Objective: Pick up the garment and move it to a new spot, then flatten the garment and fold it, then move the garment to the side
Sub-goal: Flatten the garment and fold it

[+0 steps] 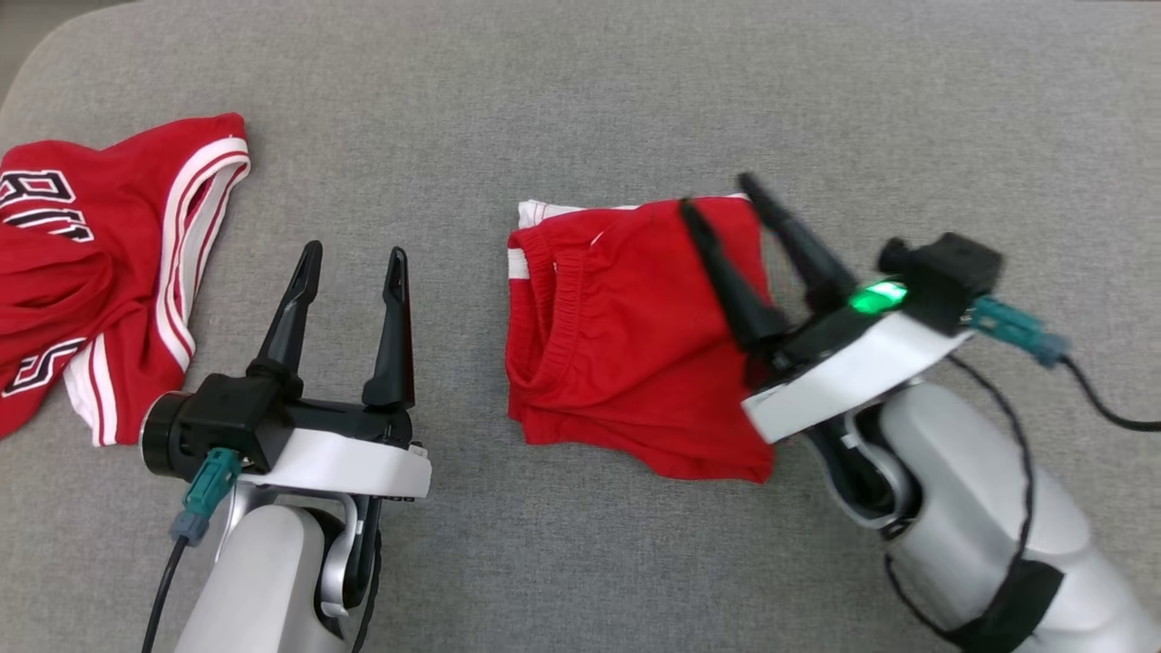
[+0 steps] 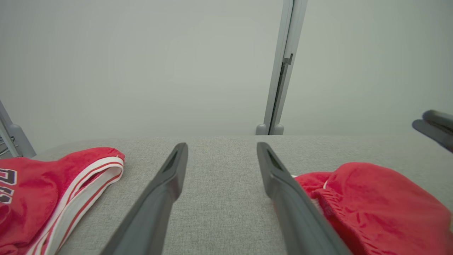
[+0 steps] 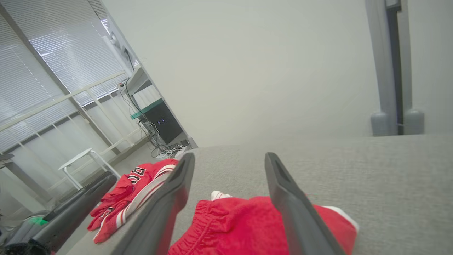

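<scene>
Both spread wide, left end effector [image 1: 355,249], right end effector [image 1: 718,192] above folded red shorts [image 1: 617,363], woven grey cushion [image 1: 580,91].

You have a crumpled red jersey with white trim and black lettering [image 1: 109,263] lying at the left of the grey woven fabric surface [image 1: 580,100]. Beyond its far edge, note a pale grey upright post [image 2: 281,71]. Off left stand a white stool [image 3: 79,158] and a black cabinet [image 3: 162,122] with loose cables.

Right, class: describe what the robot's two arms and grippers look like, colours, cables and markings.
Both arms have pale silver-grey forearms, white wrist plates and black bodies with two long tapering dark fingers. A teal connector with black cable plugs into each. The right gripper carries a green light; a black strap wraps its forearm.
</scene>
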Available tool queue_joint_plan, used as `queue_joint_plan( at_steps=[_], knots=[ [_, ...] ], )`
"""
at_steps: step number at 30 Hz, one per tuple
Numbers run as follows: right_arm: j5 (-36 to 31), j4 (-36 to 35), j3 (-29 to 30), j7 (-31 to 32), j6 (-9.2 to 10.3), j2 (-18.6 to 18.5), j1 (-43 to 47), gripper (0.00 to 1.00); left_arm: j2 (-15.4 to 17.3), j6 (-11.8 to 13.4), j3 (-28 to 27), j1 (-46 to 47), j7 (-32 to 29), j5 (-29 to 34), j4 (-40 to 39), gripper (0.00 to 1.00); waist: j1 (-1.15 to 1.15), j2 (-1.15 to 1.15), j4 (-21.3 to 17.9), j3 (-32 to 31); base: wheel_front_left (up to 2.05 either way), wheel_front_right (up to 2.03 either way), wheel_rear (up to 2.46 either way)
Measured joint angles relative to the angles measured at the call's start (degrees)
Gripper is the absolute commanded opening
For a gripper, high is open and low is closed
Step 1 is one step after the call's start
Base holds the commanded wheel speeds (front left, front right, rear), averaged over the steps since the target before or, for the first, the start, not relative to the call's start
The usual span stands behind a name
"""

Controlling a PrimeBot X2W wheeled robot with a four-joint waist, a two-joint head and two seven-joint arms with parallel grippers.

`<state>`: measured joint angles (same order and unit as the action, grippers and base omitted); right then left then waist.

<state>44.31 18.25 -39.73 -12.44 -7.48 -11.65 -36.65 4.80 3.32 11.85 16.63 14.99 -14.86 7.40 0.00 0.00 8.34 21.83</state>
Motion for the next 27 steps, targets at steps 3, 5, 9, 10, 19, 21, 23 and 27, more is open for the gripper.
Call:
queue_joint_plan(
  at_steps=[3, 5, 9, 10, 19, 21, 23, 27],
  knots=[
    [-3.15, -0.07, 4.14, -1.58, 0.00, -2.04, 1.01, 1.00, 0.26, -0.07, -0.48, -0.18, 0.00, 0.16, 0.15, 1.00, 0.00, 0.00, -0.84, -0.50, 0.00, 0.00, 0.00],
    [-4.56, -0.34, 7.66, -1.96, 0.00, -3.09, 2.98, 1.00, 0.49, -0.07, -0.85, -0.54, 0.01, 0.20, 0.25, 1.00, 0.00, 0.00, -1.47, -0.87, 0.00, 0.00, 0.00],
    [-7.92, -1.37, 15.13, -2.29, -0.01, -5.39, 8.25, 1.00, 1.30, 0.04, -1.68, -1.56, 0.01, 0.21, 0.37, 1.00, 0.00, 0.00, -2.70, -1.96, 0.00, 0.00, 0.00],
    [-8.87, -1.87, 17.20, -2.40, -0.01, -5.77, 9.73, 1.00, 1.51, 0.12, -1.88, -1.94, 0.01, 0.20, 0.31, 1.00, 0.00, 0.00, -3.04, -2.22, 0.00, 0.00, 0.00],
    [-18.48, -8.16, 28.94, -1.46, 0.00, -5.68, 21.79, 1.00, 3.35, 0.74, -2.82, -5.70, -0.35, -0.21, 0.07, 1.00, 0.00, 0.00, -5.60, -5.34, 0.00, 0.00, 0.00],
    [-19.89, -9.98, 30.14, 0.02, 0.00, -5.02, 23.53, 1.00, 3.69, 0.77, -2.93, -6.54, -0.67, -0.32, -0.04, 1.00, 0.00, 0.00, -6.01, -6.24, 0.00, 0.00, 0.00],
    [-21.31, -11.83, 30.82, 1.42, -0.01, -4.22, 25.16, 1.00, 3.87, 0.77, -2.96, -7.45, -0.86, -0.46, -0.05, 1.00, 0.00, 0.00, -6.31, -7.25, 0.00, 0.00, 0.00],
    [-23.43, -15.45, 32.38, 4.03, 0.00, -3.56, 28.81, 1.00, 4.28, 0.87, -3.09, -9.37, -1.44, -1.00, -0.27, 1.00, 0.00, 0.00, -6.64, -9.57, 0.00, 0.00, 0.00]
  ],
)
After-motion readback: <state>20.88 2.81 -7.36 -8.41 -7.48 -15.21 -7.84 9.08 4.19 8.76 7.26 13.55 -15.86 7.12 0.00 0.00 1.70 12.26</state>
